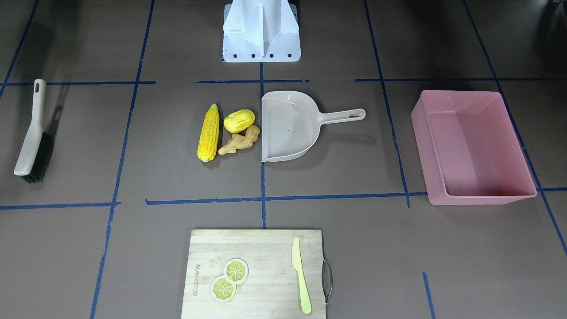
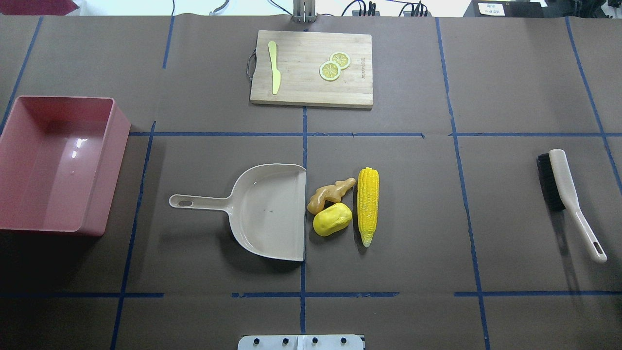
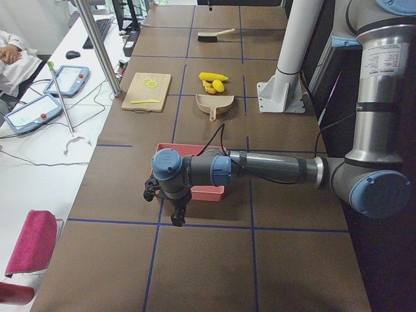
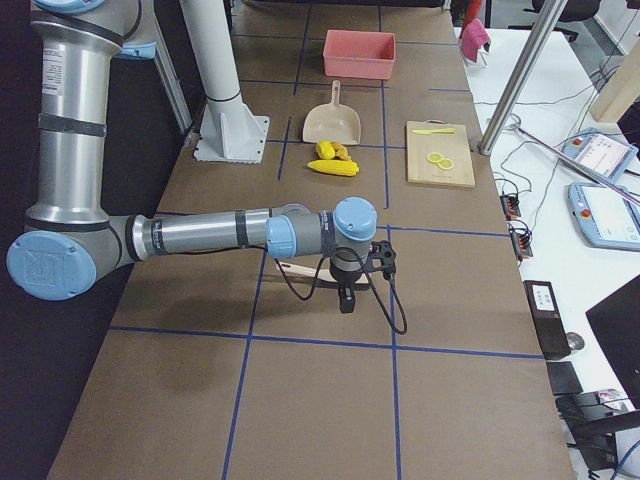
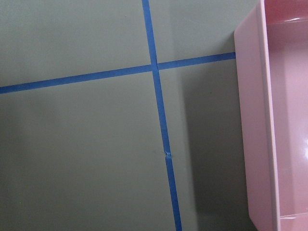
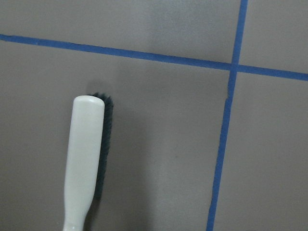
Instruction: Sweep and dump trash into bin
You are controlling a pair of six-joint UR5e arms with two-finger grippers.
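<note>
The trash lies mid-table in a cluster: a yellow corn cob (image 2: 368, 204), a rounded yellow lump (image 2: 332, 219) and a tan ginger root (image 2: 330, 193), right at the open mouth of a beige dustpan (image 2: 272, 209). The empty pink bin (image 2: 114, 165) stands at the table's left end. A beige brush with black bristles (image 2: 566, 194) lies at the right end. My left gripper (image 3: 177, 218) hangs beside the bin (image 3: 207, 192), my right gripper (image 4: 346, 302) over the brush (image 4: 300, 270). Both show only in side views, so I cannot tell their state.
A wooden cutting board (image 2: 311, 92) at the far edge carries two lemon slices (image 2: 334, 66) and a yellow-green knife (image 2: 274, 73). The robot's white base (image 1: 261, 31) stands at the near edge. A person's arm (image 3: 10, 55) rests at a side desk.
</note>
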